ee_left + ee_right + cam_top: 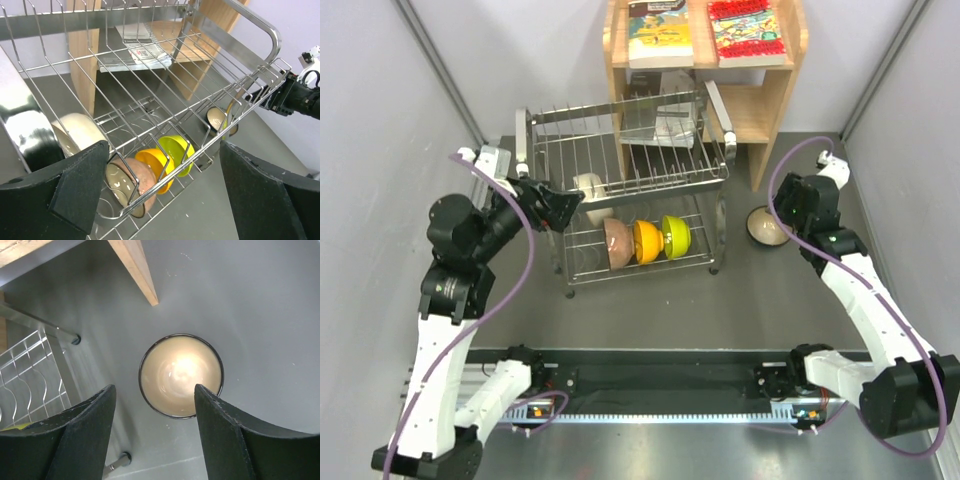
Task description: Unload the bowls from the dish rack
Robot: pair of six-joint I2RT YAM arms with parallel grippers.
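Left hand (pixel 561 205), spread wide, is above the cream-white bowl (pixel 590 187), off to one side beneath the top tier's wires; right hand (pixel 152 390), spread, hangs above the dark-rimmed bowl (pixel 181 375), already unloaded.

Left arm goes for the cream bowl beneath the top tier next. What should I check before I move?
1. Left gripper fingers open: ok.
2. Cream-white bowl centred between them: not ok, it sits by one finger.
3. Approach free of dish rack wires: not ok, wires cross ahead.
4. Right gripper open over the dark-rimmed bowl, upright on the table: ok.
5. Right fingers clear of its rim: ok.
6. Pinkish-brown bowl, orange bowl, yellow-green bowl seated in the lower tier: ok.
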